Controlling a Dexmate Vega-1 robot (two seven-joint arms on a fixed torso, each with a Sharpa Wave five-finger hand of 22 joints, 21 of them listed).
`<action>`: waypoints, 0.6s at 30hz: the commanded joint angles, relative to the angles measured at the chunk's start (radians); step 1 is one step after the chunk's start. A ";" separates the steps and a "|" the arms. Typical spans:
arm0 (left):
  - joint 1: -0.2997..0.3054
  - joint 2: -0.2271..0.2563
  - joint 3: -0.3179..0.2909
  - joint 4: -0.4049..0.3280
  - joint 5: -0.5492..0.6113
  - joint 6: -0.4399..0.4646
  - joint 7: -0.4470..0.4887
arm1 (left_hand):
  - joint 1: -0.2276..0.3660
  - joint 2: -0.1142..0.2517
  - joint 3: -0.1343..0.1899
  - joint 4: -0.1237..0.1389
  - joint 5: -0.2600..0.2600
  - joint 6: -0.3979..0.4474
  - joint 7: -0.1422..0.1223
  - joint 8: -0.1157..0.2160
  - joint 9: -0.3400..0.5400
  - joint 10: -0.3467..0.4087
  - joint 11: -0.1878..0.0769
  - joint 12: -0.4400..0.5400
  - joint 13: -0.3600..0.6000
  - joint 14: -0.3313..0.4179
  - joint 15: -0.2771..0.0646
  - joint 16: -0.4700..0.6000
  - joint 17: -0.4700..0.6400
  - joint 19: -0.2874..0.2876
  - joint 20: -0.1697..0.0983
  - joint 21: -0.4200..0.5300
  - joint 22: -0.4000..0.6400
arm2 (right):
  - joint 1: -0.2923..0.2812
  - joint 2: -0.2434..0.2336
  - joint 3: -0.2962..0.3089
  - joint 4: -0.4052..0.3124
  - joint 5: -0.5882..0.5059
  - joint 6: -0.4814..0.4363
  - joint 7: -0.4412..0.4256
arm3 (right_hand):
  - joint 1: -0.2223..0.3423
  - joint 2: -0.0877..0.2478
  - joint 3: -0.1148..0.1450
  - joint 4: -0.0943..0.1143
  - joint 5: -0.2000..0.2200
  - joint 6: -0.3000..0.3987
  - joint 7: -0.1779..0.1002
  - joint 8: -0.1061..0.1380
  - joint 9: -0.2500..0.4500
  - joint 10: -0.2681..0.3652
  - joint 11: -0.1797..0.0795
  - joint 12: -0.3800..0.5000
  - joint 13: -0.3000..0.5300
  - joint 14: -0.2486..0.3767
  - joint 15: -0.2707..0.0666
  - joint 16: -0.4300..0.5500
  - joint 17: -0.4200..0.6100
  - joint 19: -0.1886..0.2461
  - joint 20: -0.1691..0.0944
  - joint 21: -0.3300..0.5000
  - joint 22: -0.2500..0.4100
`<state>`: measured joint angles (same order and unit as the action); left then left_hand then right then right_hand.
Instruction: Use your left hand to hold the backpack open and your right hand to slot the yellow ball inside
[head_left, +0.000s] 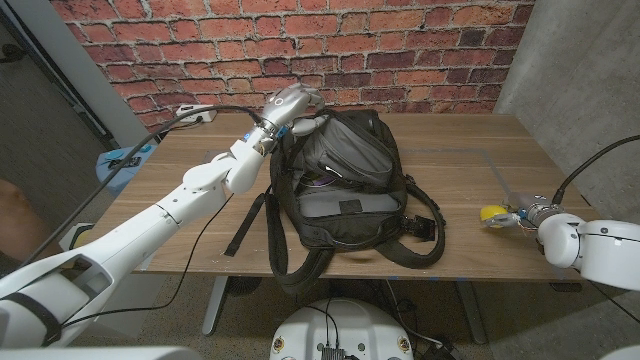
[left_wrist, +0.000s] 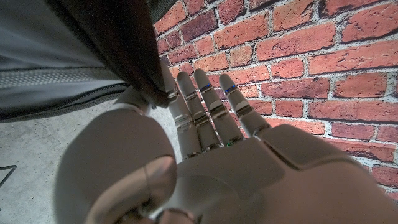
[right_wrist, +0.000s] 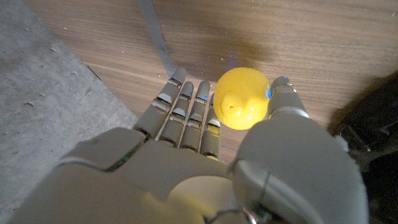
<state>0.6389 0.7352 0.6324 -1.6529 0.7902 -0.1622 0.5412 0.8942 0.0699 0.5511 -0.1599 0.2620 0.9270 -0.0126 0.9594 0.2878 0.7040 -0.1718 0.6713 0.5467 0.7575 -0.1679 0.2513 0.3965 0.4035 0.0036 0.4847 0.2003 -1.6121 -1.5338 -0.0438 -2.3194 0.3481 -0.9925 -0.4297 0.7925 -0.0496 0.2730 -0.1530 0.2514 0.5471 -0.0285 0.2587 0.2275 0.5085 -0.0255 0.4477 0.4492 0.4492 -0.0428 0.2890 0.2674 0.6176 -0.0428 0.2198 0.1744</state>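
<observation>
A black and grey backpack (head_left: 345, 190) lies in the middle of the wooden table with its main compartment gaping open. My left hand (head_left: 288, 105) is at the bag's far top end and pinches the black upper rim (left_wrist: 146, 68) between thumb and fingers (left_wrist: 205, 106), holding it up. The yellow ball (head_left: 493, 215) is near the table's right front. My right hand (head_left: 528, 213) pinches it just above the wood; in the right wrist view the yellow ball (right_wrist: 241, 98) is wedged between the thumb and the fingers (right_wrist: 186, 109).
A black shoulder strap (head_left: 245, 225) trails off the bag onto the table at the left, and more straps and a buckle (head_left: 425, 222) lie at its right side. The brick wall (head_left: 300, 45) stands close behind the table. A cable (head_left: 190, 120) hangs over my left arm.
</observation>
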 joint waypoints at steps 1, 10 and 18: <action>-0.016 -0.004 0.007 0.026 -0.005 -0.016 0.012 | 0.010 0.004 -0.002 -0.001 0.002 -0.003 0.001 0.004 -0.001 0.022 -0.021 -0.006 0.001 0.006 -0.001 -0.003 0.005 -0.007 -0.001 0.004 0.000 | -0.061 0.049 0.084 -0.022 -0.062 -0.013 0.026 | 0.014 -0.003 -0.002 0.003 0.003 0.016 0.000 0.007 0.001 0.013 0.002 0.004 -0.002 0.013 -0.089 0.006 0.002 0.017 -0.002 0.007 0.004; -0.032 -0.003 0.011 0.047 -0.005 -0.035 0.023 | 0.011 0.004 -0.002 -0.002 0.002 -0.003 0.000 0.005 -0.002 0.023 -0.020 -0.007 0.000 0.007 -0.001 -0.004 0.005 -0.008 -0.001 0.005 0.000 | -0.066 0.090 0.120 -0.065 -0.143 -0.046 0.086 | 0.016 -0.003 -0.006 0.004 0.001 0.022 0.000 0.006 0.000 0.023 0.000 0.007 -0.005 0.017 -0.089 0.009 0.004 0.021 -0.004 0.007 0.004; -0.051 -0.004 0.015 0.068 -0.006 -0.055 0.028 | 0.011 0.004 -0.002 -0.002 0.002 -0.006 0.000 0.006 -0.001 0.023 -0.019 -0.008 -0.001 0.007 -0.002 -0.005 0.005 -0.009 -0.001 0.006 0.000 | -0.040 0.117 0.109 -0.107 -0.196 -0.084 0.121 | 0.017 0.000 -0.008 0.006 -0.001 0.027 0.001 0.005 0.000 0.029 0.001 0.008 -0.008 0.021 -0.089 0.010 0.007 0.024 -0.003 0.006 0.005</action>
<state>0.6088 0.7322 0.6424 -1.6098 0.7859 -0.1961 0.5600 0.8943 0.0699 0.5511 -0.1599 0.2612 0.9272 -0.0128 0.9593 0.2839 0.7040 -0.1718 0.6651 0.5469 0.7575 -0.1678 0.2476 0.3965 0.3961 0.0036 0.4847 0.2003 -1.6656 -1.4550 0.0552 -2.3788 0.2229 -1.0358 -0.3562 0.8017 -0.0509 0.2689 -0.1488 0.2513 0.5648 -0.0248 0.2586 0.2276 0.5256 -0.0230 0.4515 0.4403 0.4595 -0.0426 0.2897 0.2720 0.6355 -0.0466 0.2198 0.1743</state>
